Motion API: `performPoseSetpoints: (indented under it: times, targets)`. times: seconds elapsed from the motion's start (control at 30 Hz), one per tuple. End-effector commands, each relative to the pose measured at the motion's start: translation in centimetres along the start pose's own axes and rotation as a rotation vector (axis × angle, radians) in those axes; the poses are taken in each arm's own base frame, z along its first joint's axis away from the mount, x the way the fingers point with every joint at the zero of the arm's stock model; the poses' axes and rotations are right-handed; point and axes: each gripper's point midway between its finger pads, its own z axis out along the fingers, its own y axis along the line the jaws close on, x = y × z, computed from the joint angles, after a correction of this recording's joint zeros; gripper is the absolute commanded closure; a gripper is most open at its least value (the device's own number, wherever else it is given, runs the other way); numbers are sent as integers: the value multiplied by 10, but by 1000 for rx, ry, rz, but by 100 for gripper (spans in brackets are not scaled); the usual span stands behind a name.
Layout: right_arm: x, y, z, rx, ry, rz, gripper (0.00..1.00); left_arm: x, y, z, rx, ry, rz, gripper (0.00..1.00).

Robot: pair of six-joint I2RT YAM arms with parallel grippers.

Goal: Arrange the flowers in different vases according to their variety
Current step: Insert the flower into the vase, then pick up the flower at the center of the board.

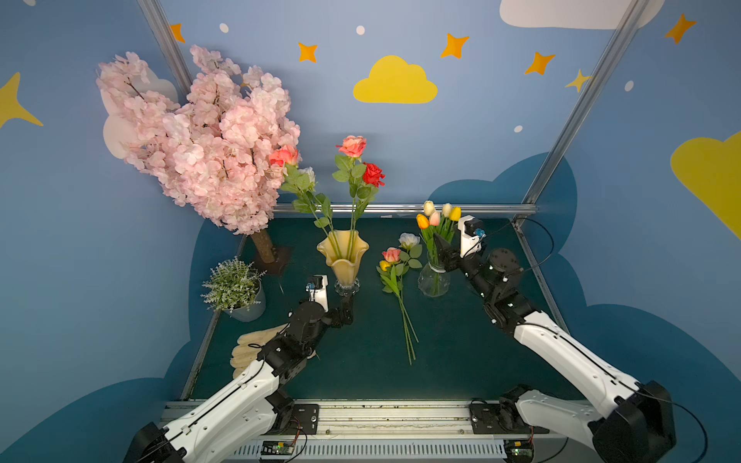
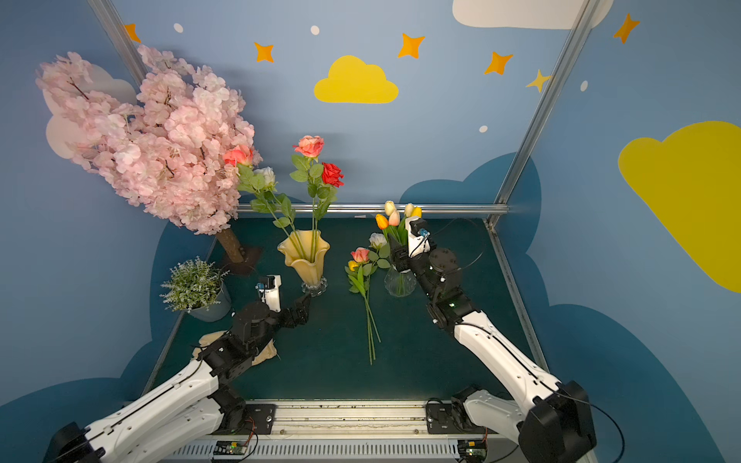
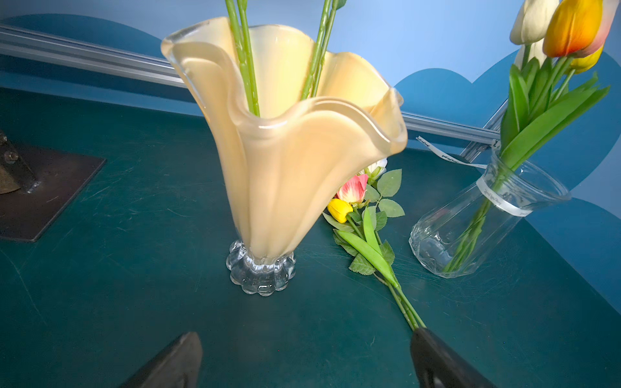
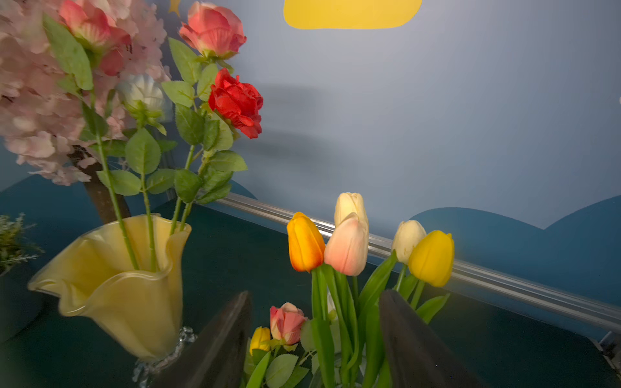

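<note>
In both top views the amber vase (image 1: 343, 256) (image 2: 304, 256) stands at mid-table and holds several roses: pink (image 1: 352, 145), red (image 1: 373, 174), white (image 1: 306, 174). To its right, the clear glass vase (image 1: 434, 278) (image 3: 470, 231) holds several tulips (image 1: 437, 216) (image 4: 347, 248). Between the two vases a pink rose (image 1: 391, 254), a white rose (image 1: 409, 240) and a yellow tulip (image 3: 339, 210) lie flat on the table. My left gripper (image 1: 348, 300) (image 3: 305, 339) is open, low before the amber vase's foot. My right gripper (image 1: 443, 248) (image 4: 316, 295) is open, its jaws either side of the tulip stems above the clear vase.
A pink blossom tree (image 1: 208, 140) leans over the back left on a dark base plate (image 3: 50, 188). A small potted plant (image 1: 234, 286) stands at the left edge. A beige cloth (image 1: 248, 348) lies under my left arm. A metal rail (image 1: 401, 208) runs along the back.
</note>
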Motion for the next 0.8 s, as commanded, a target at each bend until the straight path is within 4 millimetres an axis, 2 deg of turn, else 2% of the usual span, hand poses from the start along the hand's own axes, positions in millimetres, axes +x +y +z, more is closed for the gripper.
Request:
performPoseSetpoints:
  times: [0.0, 0.13, 0.2, 0.4, 0.47, 0.77]
  targets:
    - [41, 15, -22, -70, 199, 114, 26, -9, -6, 0, 23, -19, -8, 0]
    - [63, 20, -45, -98, 254, 172, 4, -6, -3, 3, 3, -8, -6, 0]
    - [73, 20, -54, -94, 278, 194, 3, -5, -1, 5, -6, -1, -5, 0]
    - [103, 38, -74, -176, 384, 269, 4, 1, -2, 11, -10, 27, -1, 0]
    - [126, 47, -80, -203, 443, 286, 9, 3, 1, 13, -21, 36, -9, 0]
    - [181, 74, -78, -184, 654, 196, 25, 2, 10, 11, -30, 29, -57, 0]
